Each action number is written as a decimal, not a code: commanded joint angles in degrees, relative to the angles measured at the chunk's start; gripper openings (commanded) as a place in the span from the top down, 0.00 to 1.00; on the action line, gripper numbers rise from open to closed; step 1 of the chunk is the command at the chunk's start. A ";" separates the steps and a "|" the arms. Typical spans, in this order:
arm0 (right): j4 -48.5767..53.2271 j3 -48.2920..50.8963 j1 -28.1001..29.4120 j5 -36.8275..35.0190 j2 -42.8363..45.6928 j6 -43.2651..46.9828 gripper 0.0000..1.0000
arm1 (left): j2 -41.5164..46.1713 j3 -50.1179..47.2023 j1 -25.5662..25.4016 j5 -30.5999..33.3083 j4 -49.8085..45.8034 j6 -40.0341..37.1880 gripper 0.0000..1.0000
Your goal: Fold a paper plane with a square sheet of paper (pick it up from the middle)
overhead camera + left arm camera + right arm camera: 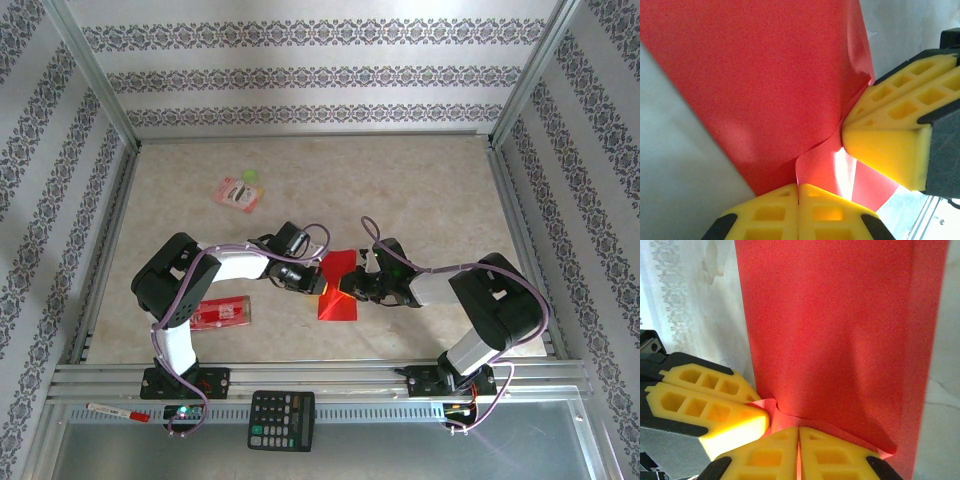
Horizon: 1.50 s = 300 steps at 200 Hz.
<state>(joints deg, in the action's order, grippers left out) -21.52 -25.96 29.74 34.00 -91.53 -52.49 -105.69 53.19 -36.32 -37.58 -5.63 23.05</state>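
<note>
square sheet of paper (338, 303), part folded near the middle of the table (420, 190), is being pinched by the left gripper (798, 212) and right gripper (799, 452), fingers closed on it, so moving both evenly is looking best for a straight crease.

Square sheet of paper (338, 300): plain bright red, thin, no print. It sits mid-table (420, 190), nearer the front edge, and is not flat. In the top view a darker upper part rises above a brighter lower part.

Left wrist view: the sheet (765, 75) runs away as a smooth panel, and its edge curls and buckles near the pinch.

Right wrist view: the panel (830, 330) overlies a second layer, seen as a strip along its right side.

The sheet is pinched at one lower edge by the left gripper (318, 283) and the right gripper (350, 287), both closed on it, tips just beside each other.
</note>
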 commanded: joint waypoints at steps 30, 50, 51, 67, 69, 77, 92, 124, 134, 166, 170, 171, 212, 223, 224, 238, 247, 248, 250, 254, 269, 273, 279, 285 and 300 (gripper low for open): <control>2.59 2.67 -0.03 -2.19 -1.76 1.51 0.89 | 3.22 0.67 0.46 12.04 -8.54 0.57 0.80; 3.25 2.89 0.03 -2.42 -0.75 1.60 0.89 | 5.52 0.45 0.46 13.04 -10.03 0.75 0.75; 3.29 2.87 0.04 -2.48 -0.71 1.60 0.89 | 5.64 0.44 0.46 13.10 -10.11 0.76 0.75; 3.93 2.75 0.06 -2.62 -0.45 1.80 0.89 | 7.95 -0.73 0.41 12.89 -9.88 1.22 0.71; 3.98 2.73 0.06 -2.67 -0.42 1.78 0.90 | 8.31 -0.99 0.44 12.76 -9.81 1.39 0.71; 4.11 2.59 0.04 -2.81 -0.47 1.78 0.90 | 9.71 -1.99 0.35 11.82 -8.93 2.22 0.70; 4.94 2.10 0.23 -3.15 -0.58 1.53 0.90 | 12.57 -4.09 -0.43 9.80 -6.67 4.30 0.71; 10.64 0.17 1.58 -6.60 -0.66 2.10 0.91 | 15.40 -6.54 -3.59 7.79 -3.77 8.13 0.83; 12.73 -0.63 2.21 -8.11 -0.76 2.39 0.91 | 15.92 -7.05 -4.00 7.86 -3.33 9.03 0.88; 15.98 -1.53 3.13 -10.86 -1.48 2.72 0.91 | 17.01 -9.11 -5.29 6.92 -0.44 11.83 0.95; 16.21 -1.55 3.19 -11.07 -1.62 2.74 0.92 | 16.93 -9.31 -5.39 6.68 -0.03 12.24 0.96; 16.27 -1.60 3.21 -11.11 -1.63 2.79 0.91 | 16.88 -9.36 -5.41 6.57 0.07 12.31 0.96; 16.19 -1.38 3.22 -11.50 -3.39 2.83 0.92 | 14.56 -9.05 -7.49 2.65 4.66 15.17 1.00; 16.24 -1.47 3.22 -11.41 -3.40 2.93 0.92 | 14.29 -8.87 -8.02 2.22 5.32 15.44 1.00; 16.20 -1.51 3.22 -11.41 -3.44 2.92 0.92 | 14.24 -8.88 -8.09 2.15 5.47 15.45 1.00; 16.24 -1.55 3.14 -11.50 -3.32 3.07 0.92 | 13.63 -9.06 -8.74 0.80 6.99 16.09 1.00; 16.25 -1.55 3.04 -11.43 -3.35 3.22 0.92 | 12.83 -8.77 -9.09 0.17 7.10 16.07 1.00; 16.25 -1.55 3.04 -11.42 -3.33 3.25 0.92 | 12.72 -8.70 -9.11 0.11 7.07 15.98 1.00; 16.25 -1.60 3.05 -11.37 -3.31 3.20 0.92 | 12.53 -8.56 -9.16 0.07 6.98 15.95 1.00; 16.20 -1.64 2.99 -11.37 -3.39 3.23 0.92 | 12.06 -8.29 -9.25 -0.03 6.69 15.78 1.00; 16.15 -1.73 2.98 -11.24 -3.42 3.30 0.92 | 10.24 -7.32 -9.39 -0.38 5.93 15.07 1.00; 16.09 -1.77 2.96 -11.27 -3.40 3.35 0.92 | 9.81 -7.06 -9.39 -0.32 5.61 14.85 1.00; 16.19 -1.74 2.95 -11.27 -3.43 3.37 0.92 | 9.28 -6.88 -9.39 -0.18 5.25 14.61 1.00; 16.18 -1.65 2.96 -11.24 -3.40 3.44 0.92 | 8.84 -6.77 -9.39 -0.12 4.90 14.28 1.00; 16.18 -1.64 2.95 -11.32 -3.40 3.51 0.92 | 7.94 -6.39 -9.22 1.14 3.29 13.31 1.00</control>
<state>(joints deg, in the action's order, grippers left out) -13.47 -29.54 32.14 28.99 -91.18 -50.98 -96.31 44.82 -45.06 -36.42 -0.84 37.80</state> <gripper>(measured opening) 0.079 0.049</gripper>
